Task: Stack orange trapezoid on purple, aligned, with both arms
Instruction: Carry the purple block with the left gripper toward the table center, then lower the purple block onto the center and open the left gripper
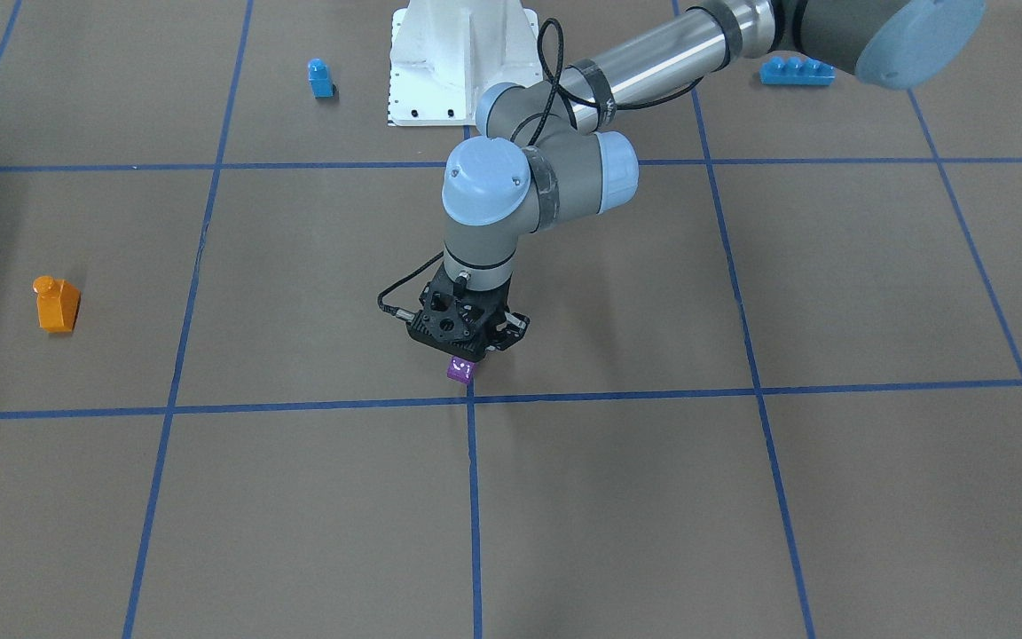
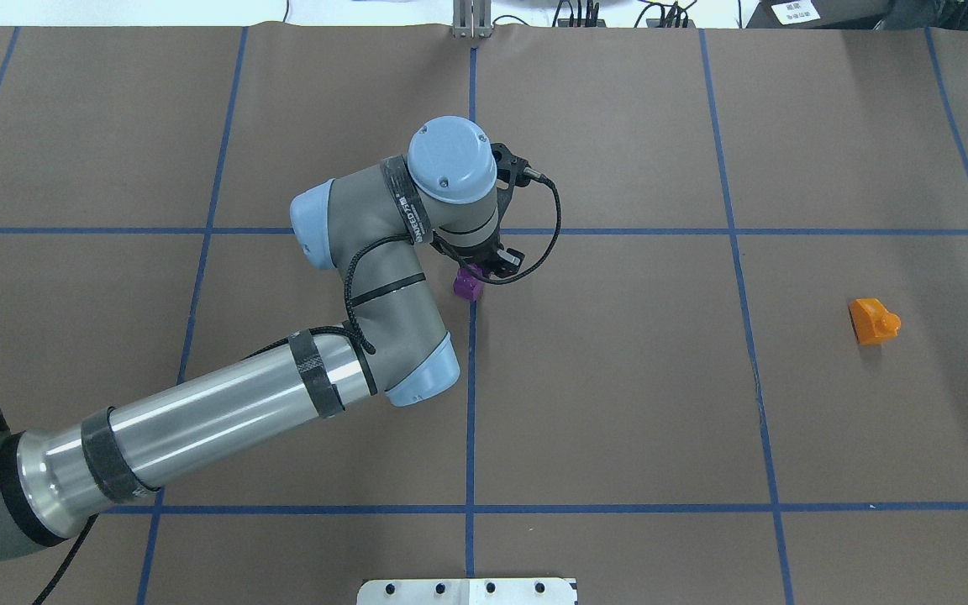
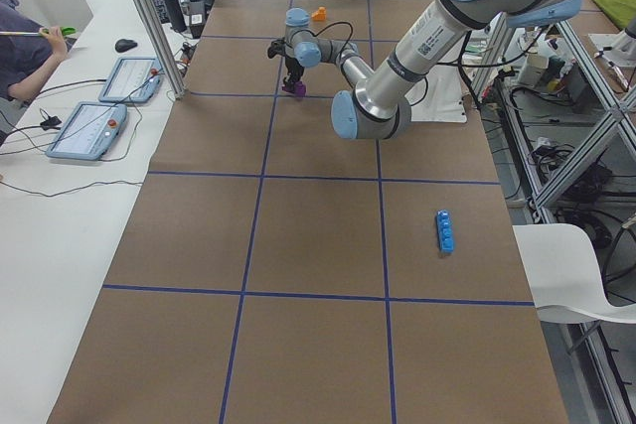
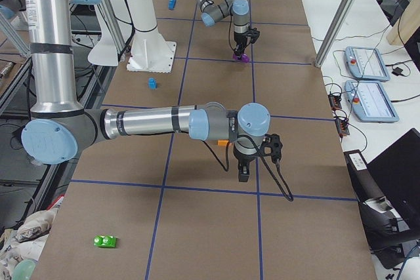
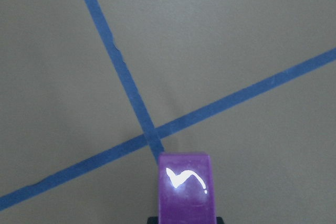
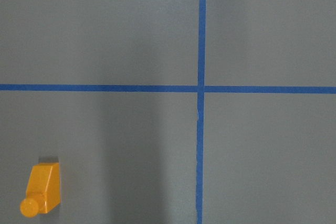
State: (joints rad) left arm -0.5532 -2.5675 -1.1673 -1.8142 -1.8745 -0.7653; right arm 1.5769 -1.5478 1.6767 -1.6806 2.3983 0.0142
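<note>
Table point(image 2: 618, 378): brown, blue tape grid point(image 2: 470, 420).
Left gripper point(image 1: 471, 351): we see it clamping purple point(image 1: 460, 369) mid-table.
Right gripper point(image 4: 243, 174): fingers, we cannot tell.
Orange point(image 2: 873, 321): alone, right.

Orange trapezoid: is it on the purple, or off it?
Off. The orange trapezoid sits alone on the table, far from the purple at the left hand.

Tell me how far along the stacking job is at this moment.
Done: nothing is stacked. In hand: the left end effector is closed on the purple brick beside the central tape crossing; whether the brick rests on the table is unclear. Left: the orange trapezoid lies alone, far off and ungripped. It has to be picked up, carried over and seated aligned on the purple one.
</note>
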